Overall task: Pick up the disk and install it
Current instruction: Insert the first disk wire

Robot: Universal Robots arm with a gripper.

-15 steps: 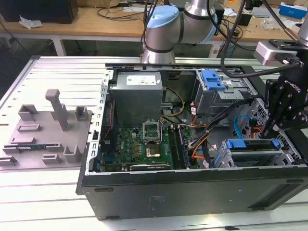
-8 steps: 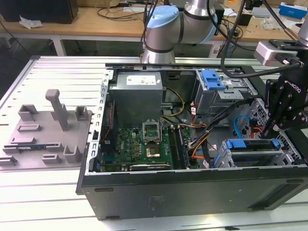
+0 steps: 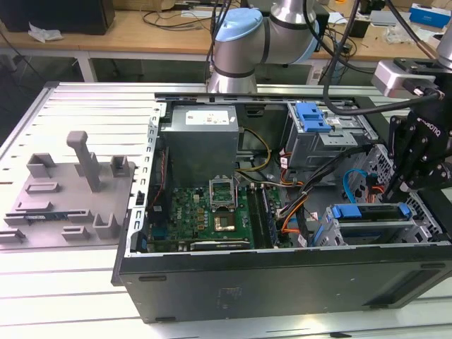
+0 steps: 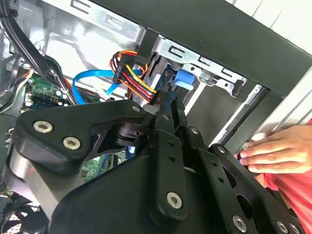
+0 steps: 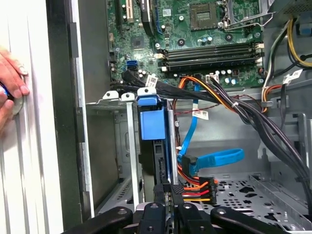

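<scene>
The disk (image 3: pixel 371 212), black in a bright blue carrier, lies in the metal drive bay (image 3: pixel 323 233) at the case's front corner, on the exterior view's right. In the first wrist view the disk (image 5: pixel 151 122) is edge-on between the bay's rails (image 5: pixel 109 100). In the second wrist view its blue end (image 4: pixel 185 80) peeks past the fingers. My black gripper (image 3: pixel 408 189) hangs just above the disk's end nearest the case wall. Its fingers stand close together in both wrist views (image 5: pixel 169 192) (image 4: pixel 170 100), and nothing shows clamped between them.
A person's hand (image 5: pixel 9 83) (image 4: pixel 273 151) rests outside the case wall. A blue cable (image 5: pixel 214 158) and a power plug with coloured wires (image 5: pixel 195 190) crowd the bay. Further in are the motherboard (image 3: pixel 205 208), the power supply (image 3: pixel 201 138) and a blue latch (image 3: pixel 313 116). A grey fixture (image 3: pixel 70 191) lies outside.
</scene>
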